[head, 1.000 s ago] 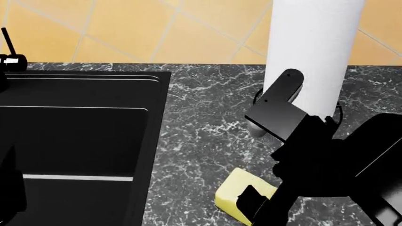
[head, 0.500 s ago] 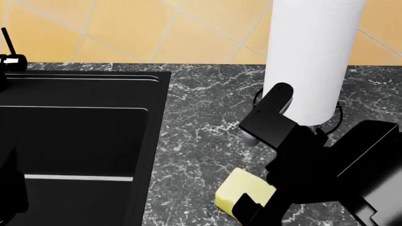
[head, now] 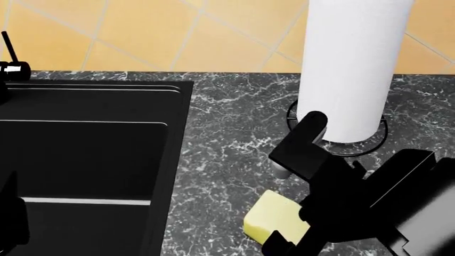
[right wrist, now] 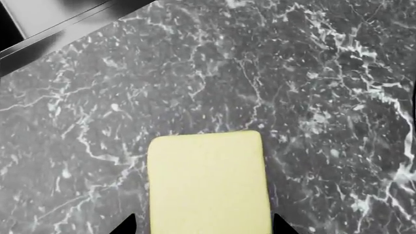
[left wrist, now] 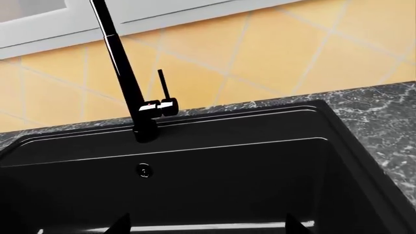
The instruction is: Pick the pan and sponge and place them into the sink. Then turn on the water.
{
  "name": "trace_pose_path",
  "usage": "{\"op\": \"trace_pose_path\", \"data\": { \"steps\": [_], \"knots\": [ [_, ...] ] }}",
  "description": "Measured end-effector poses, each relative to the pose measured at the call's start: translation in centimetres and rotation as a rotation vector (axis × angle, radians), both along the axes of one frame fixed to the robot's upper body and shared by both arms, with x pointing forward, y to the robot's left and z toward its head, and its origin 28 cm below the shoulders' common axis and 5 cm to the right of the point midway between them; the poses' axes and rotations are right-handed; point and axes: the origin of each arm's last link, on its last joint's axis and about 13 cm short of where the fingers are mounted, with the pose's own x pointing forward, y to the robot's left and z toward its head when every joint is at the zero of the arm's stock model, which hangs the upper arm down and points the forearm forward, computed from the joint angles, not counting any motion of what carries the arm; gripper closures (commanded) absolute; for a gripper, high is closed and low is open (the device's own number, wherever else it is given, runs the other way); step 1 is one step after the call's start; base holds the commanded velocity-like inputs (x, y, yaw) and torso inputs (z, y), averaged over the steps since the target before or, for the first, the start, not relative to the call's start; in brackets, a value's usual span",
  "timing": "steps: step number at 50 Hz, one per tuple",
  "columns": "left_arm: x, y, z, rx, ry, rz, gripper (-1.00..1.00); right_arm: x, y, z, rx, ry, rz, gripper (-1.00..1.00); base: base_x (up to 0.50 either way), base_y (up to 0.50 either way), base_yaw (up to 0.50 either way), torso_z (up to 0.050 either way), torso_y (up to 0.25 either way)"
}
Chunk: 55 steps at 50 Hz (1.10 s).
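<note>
Left wrist view: the left gripper [left wrist: 204, 226] hangs over the sink [left wrist: 195, 170], its two tips wide apart and empty; the faucet [left wrist: 126, 73] runs dry.

Head view: the sponge [head: 274, 216] lies on the counter [head: 227, 154], right of the sink, near the paper towel roll [head: 355, 64].

Right wrist view: the right gripper [right wrist: 204, 224] has its tips spread either side of the sponge, likely for a grasp, nothing clamped. The pan is not visible.

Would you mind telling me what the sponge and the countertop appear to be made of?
The sponge looks like soft foam: pale yellow, matte, with rounded edges. The countertop looks like polished dark stone, perhaps marble or granite, going by its white veining, though a laminate imitation is possible.
</note>
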Motion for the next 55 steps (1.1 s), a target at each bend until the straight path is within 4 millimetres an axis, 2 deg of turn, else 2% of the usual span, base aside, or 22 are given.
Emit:
{"op": "trace_pose_path", "data": {
  "steps": [14,15,26,36,46,55],
  "knots": [
    [0.1,-0.1,-0.2,0.002,0.002,0.000,-1.00,0.2,0.1,-0.8,-0.006,0.019,0.000,-1.00,0.00,0.00,0.00,0.000,0.000],
    [0.1,-0.1,-0.2,0.002,0.002,0.000,-1.00,0.2,0.1,-0.8,-0.007,0.018,0.000,1.00,0.00,0.00,0.00,0.000,0.000],
    [0.2,-0.2,-0.3,0.001,0.003,-0.001,-1.00,0.1,0.2,-0.8,0.004,0.007,-0.002,1.00,0.00,0.00,0.00,0.000,0.000],
    [0.3,-0.3,-0.3,0.001,0.003,-0.001,-1.00,-0.3,0.3,0.2,0.030,-0.045,-0.012,1.00,0.00,0.00,0.00,0.000,0.000],
    [0.3,-0.2,-0.2,0.003,0.003,-0.003,-1.00,-1.4,0.4,1.2,0.097,-0.197,-0.070,1.00,0.00,0.00,0.00,0.000,0.000],
    [0.4,-0.3,-0.1,0.001,-0.001,-0.008,-1.00,-3.0,0.6,1.1,0.190,-0.394,-0.161,1.00,0.00,0.00,0.00,0.000,0.000]
  ]
}}
